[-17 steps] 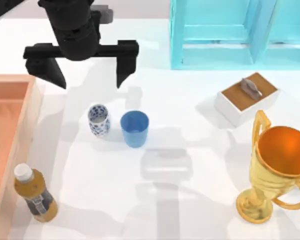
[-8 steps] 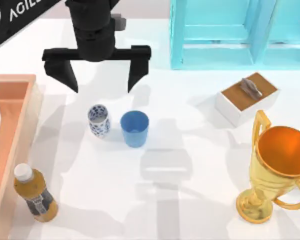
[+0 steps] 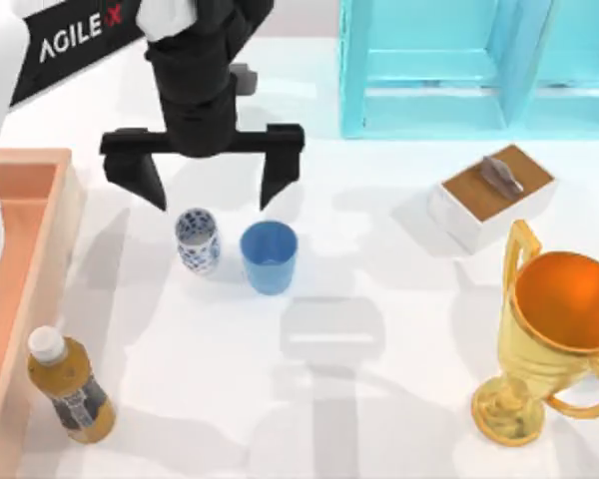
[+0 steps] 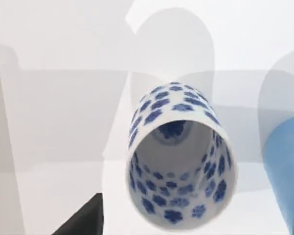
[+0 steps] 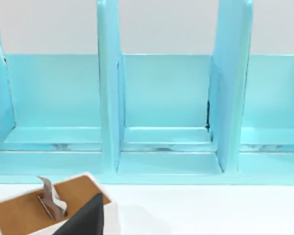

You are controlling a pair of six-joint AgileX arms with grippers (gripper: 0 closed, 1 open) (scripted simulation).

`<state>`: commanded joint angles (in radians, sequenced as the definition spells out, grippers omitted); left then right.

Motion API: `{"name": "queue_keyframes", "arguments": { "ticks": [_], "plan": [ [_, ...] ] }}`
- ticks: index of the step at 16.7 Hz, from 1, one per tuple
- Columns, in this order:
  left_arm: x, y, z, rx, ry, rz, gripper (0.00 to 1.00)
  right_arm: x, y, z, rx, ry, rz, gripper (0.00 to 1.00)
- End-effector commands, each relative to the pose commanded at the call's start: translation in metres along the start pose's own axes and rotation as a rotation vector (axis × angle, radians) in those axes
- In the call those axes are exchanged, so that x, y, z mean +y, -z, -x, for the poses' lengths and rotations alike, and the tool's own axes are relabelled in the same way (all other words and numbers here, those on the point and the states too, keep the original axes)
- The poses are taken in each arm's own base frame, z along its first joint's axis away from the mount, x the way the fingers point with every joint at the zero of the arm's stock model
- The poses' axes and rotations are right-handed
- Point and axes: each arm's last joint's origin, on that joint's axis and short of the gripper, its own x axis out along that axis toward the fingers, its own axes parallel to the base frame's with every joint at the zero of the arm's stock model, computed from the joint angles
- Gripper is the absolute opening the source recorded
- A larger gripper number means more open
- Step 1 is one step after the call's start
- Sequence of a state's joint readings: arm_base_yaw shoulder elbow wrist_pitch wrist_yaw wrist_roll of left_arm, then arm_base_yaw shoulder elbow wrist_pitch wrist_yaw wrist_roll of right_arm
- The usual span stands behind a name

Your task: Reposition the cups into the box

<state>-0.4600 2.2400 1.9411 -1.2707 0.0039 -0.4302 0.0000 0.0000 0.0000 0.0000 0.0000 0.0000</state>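
The white cup with blue flowers [image 3: 197, 239] stands upright left of centre on the table, and the plain blue cup [image 3: 269, 256] is close beside it on its right. My left gripper [image 3: 212, 203] hangs open just behind and above the two cups, its black fingers [image 3: 280, 172] spread wider than the floral cup. From the left wrist, the floral cup [image 4: 179, 156] is seen down into its mouth, with the blue cup [image 4: 286, 166] at the picture's edge. The orange-brown box [image 3: 25, 170] lies at the table's left edge. A dark part of my right gripper [image 5: 85, 218] faces the shelf.
A bottle of amber drink [image 3: 70, 389] stands at the front left beside the box wall. A gold trophy [image 3: 554, 329] is at the front right. A white block with brown top [image 3: 491, 195] sits behind it, before the turquoise shelf [image 3: 459, 65].
My left gripper has moved right and toward the front, coming closer to the cups, and stays open. The cups have not moved.
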Motion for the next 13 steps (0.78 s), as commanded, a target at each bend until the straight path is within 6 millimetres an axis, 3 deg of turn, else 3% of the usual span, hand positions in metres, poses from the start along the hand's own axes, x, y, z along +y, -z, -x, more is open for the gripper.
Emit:
{"name": "queue_keyframes", "arguments": {
  "ticks": [4, 9, 13],
  "plan": [
    [0.000, 0.003, -0.047, -0.001, 0.001, 0.000, 1.00, 0.000, 0.000, 0.000, 0.000, 0.000, 0.000, 1.00],
    [0.001, 0.004, -0.055, 0.002, -0.001, 0.000, 1.00, 0.000, 0.000, 0.000, 0.000, 0.000, 0.000, 1.00],
    [0.001, 0.004, -0.055, 0.002, -0.001, 0.000, 0.70, 0.000, 0.000, 0.000, 0.000, 0.000, 0.000, 1.00]
  ]
}}
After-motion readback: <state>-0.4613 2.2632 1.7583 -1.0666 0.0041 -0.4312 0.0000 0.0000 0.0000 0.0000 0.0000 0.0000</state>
